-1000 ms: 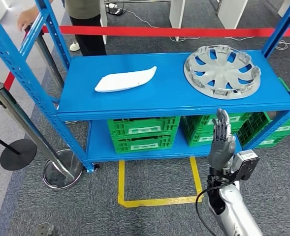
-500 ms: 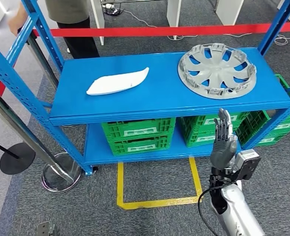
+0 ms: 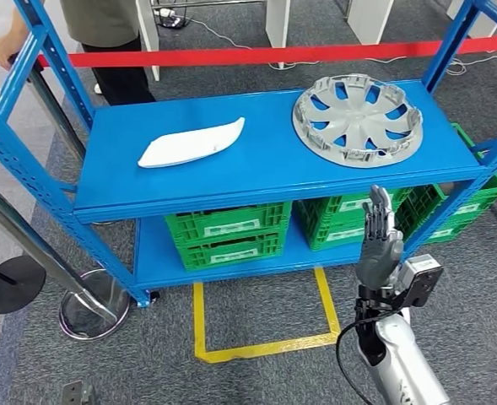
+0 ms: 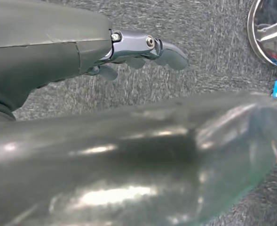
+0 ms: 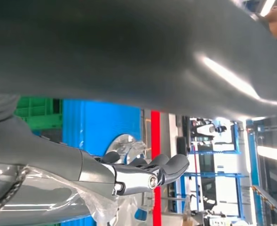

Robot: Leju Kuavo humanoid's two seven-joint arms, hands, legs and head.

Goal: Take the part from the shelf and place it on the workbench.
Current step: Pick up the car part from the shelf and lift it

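On the blue shelf's [image 3: 265, 173] top level lie a flat white part [image 3: 191, 143] at the left and a silver hubcap [image 3: 358, 119] at the right. My right hand [image 3: 379, 240] is raised in front of the shelf's front edge, just below the hubcap, fingers straight up and apart, holding nothing. The right wrist view shows that hand [image 5: 144, 174] empty, with the hubcap [image 5: 124, 143] beyond its fingers. My left hand [image 4: 144, 49] hangs over grey carpet with its fingers stretched out and empty.
Green crates [image 3: 223, 232] fill the lower shelf level. Yellow tape [image 3: 258, 346] marks a square on the carpet before the shelf. A red barrier tape [image 3: 265, 56] runs behind it, where a person [image 3: 105, 34] stands. A chrome stanchion base [image 3: 93, 308] sits at the left.
The whole picture has slid left and slightly nearer, so the camera has moved. My right hand stays raised and empty in about the same place.
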